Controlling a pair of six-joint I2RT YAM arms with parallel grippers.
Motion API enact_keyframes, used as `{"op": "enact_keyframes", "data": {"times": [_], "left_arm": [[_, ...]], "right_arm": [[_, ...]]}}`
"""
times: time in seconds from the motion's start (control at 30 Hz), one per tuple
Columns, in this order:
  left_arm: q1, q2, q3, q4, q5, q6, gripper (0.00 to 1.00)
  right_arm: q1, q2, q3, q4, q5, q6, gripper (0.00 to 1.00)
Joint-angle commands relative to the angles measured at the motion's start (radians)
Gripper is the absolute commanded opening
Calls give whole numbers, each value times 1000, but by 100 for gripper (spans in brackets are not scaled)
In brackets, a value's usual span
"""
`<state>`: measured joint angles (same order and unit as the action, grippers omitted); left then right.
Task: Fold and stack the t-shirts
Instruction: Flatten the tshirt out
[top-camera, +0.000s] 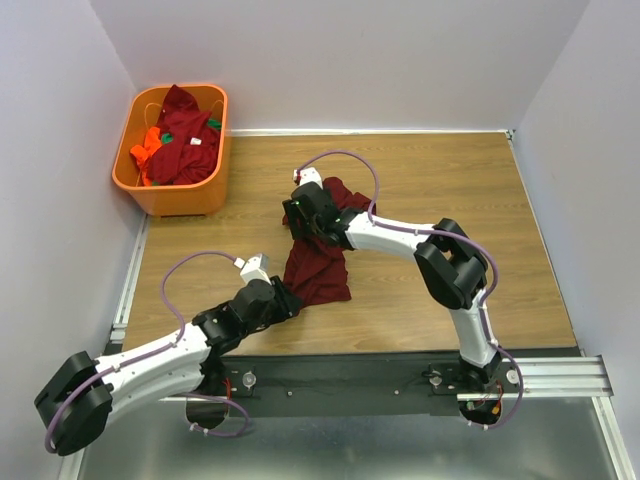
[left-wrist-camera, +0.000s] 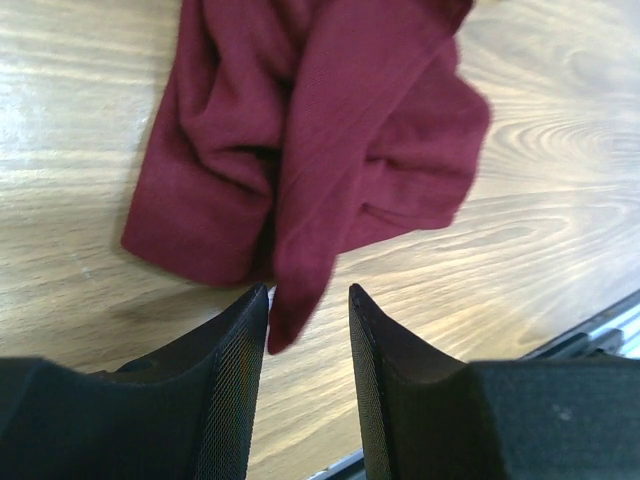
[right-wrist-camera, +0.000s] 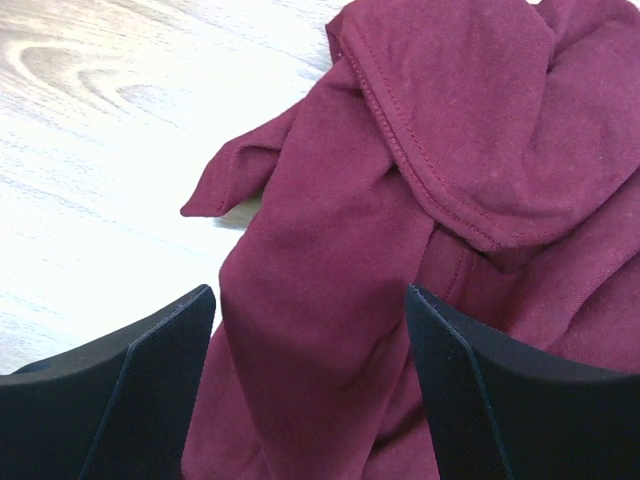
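Lying crumpled at the centre of the top view, the shirt (top-camera: 318, 262) looks soft, light and limp, so it is best pinched at the hem (right-wrist-camera: 425, 165). The left claw (left-wrist-camera: 309, 300) stands parted around a loose fold. The right claw (right-wrist-camera: 310, 300) gapes wide over the cloth.

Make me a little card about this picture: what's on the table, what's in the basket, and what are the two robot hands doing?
Table: light wooden tabletop
On it: one crumpled dark maroon cloth t-shirt, not folded
Basket: orange plastic basket, far left corner
Inside it: heap of maroon, orange and green shirts
Left gripper: open, a shirt flap between its fingers
Right gripper: open wide, above the shirt
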<state>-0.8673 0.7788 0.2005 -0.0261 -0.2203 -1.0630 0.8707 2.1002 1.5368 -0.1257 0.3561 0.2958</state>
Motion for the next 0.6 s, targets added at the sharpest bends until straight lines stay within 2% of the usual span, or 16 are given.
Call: {"op": "enact_keyframes", "data": {"times": [0.0, 0.27, 0.57], "left_arm": [[-12, 34, 23, -1, -53, -3, 46], [-19, 40, 11, 17, -50, -12, 45], [-21, 34, -3, 25, -51, -17, 27]], "right_arm": [[7, 27, 23, -28, 44, -21, 83], [16, 49, 48, -38, 34, -37, 83], [30, 127, 124, -74, 56, -50, 83]]}}
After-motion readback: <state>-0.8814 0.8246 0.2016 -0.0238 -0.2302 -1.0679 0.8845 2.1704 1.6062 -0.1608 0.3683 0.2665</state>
